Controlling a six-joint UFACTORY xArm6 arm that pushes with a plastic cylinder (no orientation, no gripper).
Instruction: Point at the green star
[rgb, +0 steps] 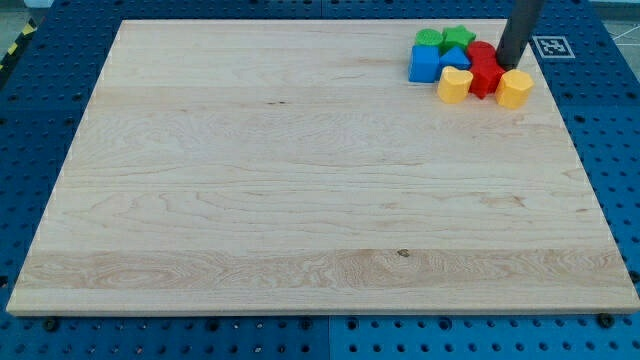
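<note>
In the camera view, a pale wooden surface (300, 180) lies on a blue pegboard bench (40, 120), and every block sits crowded into one cluster near the view's top right corner. The green star (459, 39) is at the top of that cluster, touching a second green block (429, 39) on its left; that one's shape is a cylinder. Below them are a blue block (424, 64) and another blue block (456, 58), then a yellow block (455, 85) at the cluster's bottom. To the right stand two red blocks (487, 74) and a further yellow block (515, 89).

The dark rod comes down from the view's top edge, and my tip (508, 64) rests at the right side of the cluster, just beside the red blocks and above the right-hand yellow block. There is no claw on this arm, so nothing is grasped or released; the rod only touches and slides.

I judge the tip is near the star but not yet aimed at it, since a red block stands between them. The tight packing probably means any approach must skirt the cluster's top edge to avoid scattering neighbours.
</note>
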